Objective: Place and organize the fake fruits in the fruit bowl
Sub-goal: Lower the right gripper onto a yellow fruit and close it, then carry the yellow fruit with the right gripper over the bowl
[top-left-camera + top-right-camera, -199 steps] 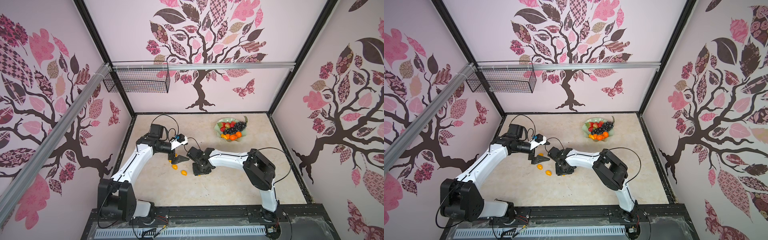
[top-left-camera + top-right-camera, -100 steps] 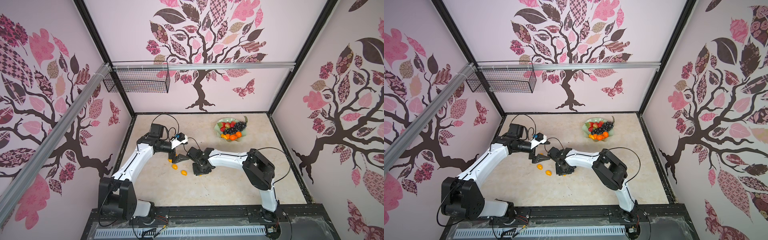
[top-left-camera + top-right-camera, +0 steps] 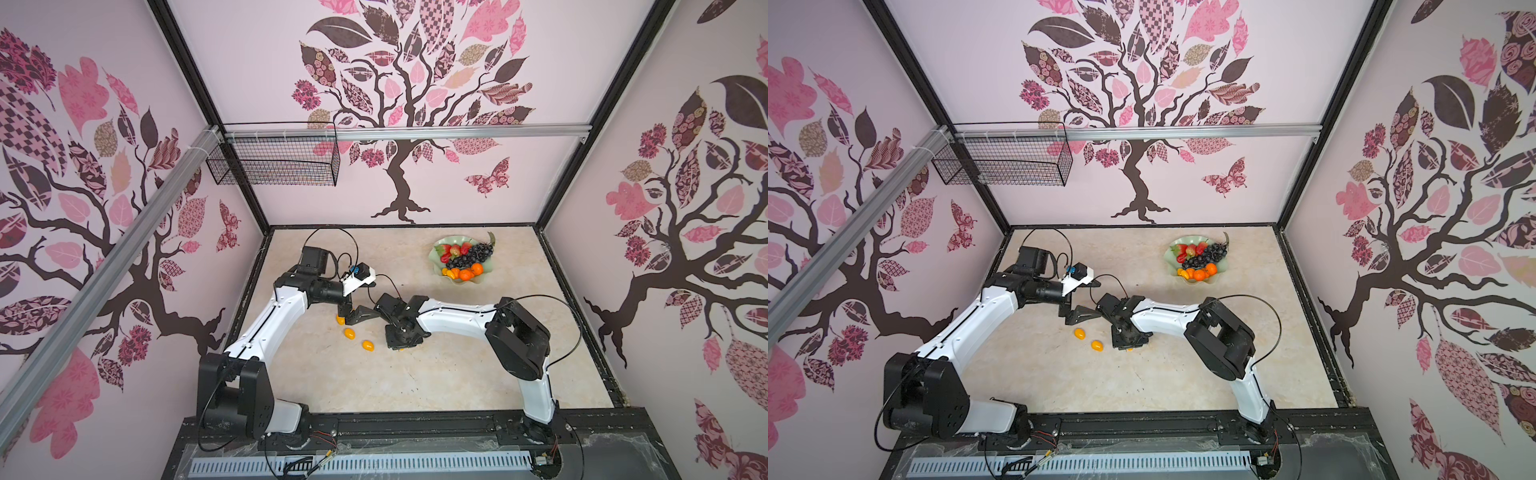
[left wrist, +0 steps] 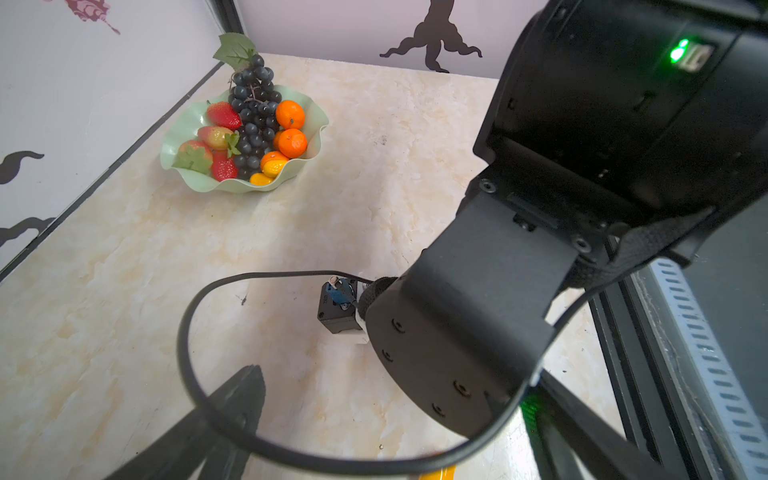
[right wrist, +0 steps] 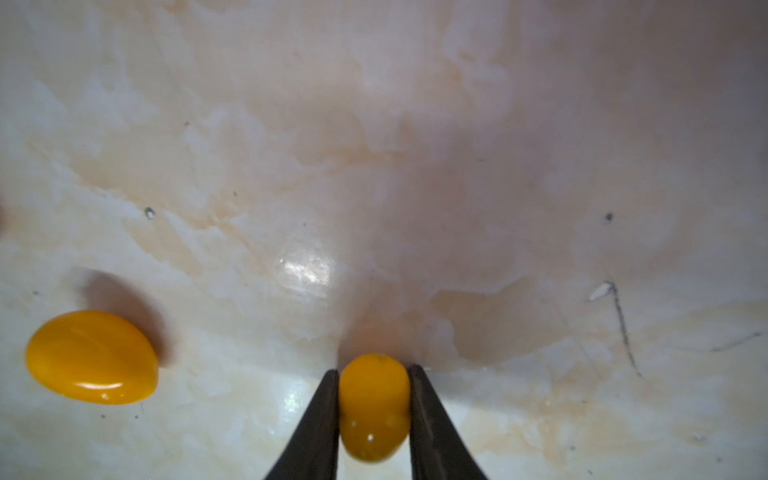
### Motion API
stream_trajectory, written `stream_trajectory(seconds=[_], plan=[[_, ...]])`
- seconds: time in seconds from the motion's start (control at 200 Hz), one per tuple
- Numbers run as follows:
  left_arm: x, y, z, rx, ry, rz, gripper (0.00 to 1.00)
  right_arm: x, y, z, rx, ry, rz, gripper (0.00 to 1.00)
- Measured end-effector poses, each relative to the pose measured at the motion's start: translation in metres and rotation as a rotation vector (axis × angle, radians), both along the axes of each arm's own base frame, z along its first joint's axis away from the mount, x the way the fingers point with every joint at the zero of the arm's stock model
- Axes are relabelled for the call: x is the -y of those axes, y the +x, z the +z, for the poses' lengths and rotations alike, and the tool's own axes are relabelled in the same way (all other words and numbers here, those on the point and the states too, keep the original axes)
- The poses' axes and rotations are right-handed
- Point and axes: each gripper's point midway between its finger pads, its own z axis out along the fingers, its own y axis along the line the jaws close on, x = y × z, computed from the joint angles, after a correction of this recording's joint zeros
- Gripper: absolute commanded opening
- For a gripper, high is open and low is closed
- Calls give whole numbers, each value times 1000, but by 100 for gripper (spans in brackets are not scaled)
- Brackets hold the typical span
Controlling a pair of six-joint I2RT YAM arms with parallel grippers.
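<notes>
My right gripper (image 5: 373, 370) pinches a kumquat (image 5: 373, 407) by its slick sides, down on the worktop (image 5: 374, 166), well short of the fruit bowl (image 4: 183, 129). If squeezed too hard, it could squirt free and knock the loose kumquat (image 5: 92, 357) farther from that bowl.

I note pale pink walls (image 3: 249, 62) with tree decals (image 3: 399, 183), a beige marbled tabletop (image 3: 415, 382), and a black wire basket (image 3: 274, 166) hung far left.

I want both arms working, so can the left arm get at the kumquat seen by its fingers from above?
Probably yes. The left arm's fingers stand open well above that kumquat, with nothing seen between them. The right arm's fingers are shut on another kumquat, apart from it.
</notes>
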Motion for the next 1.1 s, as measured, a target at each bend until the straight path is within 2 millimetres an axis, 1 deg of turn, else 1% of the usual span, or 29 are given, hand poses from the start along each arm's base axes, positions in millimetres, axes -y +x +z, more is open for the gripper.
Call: stream_trajectory(seconds=[0.145,0.305,0.415,0.555,0.7,0.775,0.82,1.01,1.1], plan=[[3,6,4,15,-21,7,99,4,3,0,9,18,-12,27],[10,16,8,67,-40,24,99,25,6,4,15,32,-50,25],[15,23,11,106,-36,34,99,39,10,14,30,58,-84,25],[29,20,14,133,-39,11,99,54,21,31,57,102,-128,25],[47,18,15,138,-56,3,99,86,43,45,86,119,-211,25],[53,22,13,124,-73,21,99,105,58,52,104,124,-255,25],[55,28,12,113,-83,45,99,116,67,57,120,129,-282,25],[62,65,12,48,-153,195,99,169,106,76,170,138,-390,25],[67,78,14,21,-189,257,99,189,123,86,195,147,-427,25]])
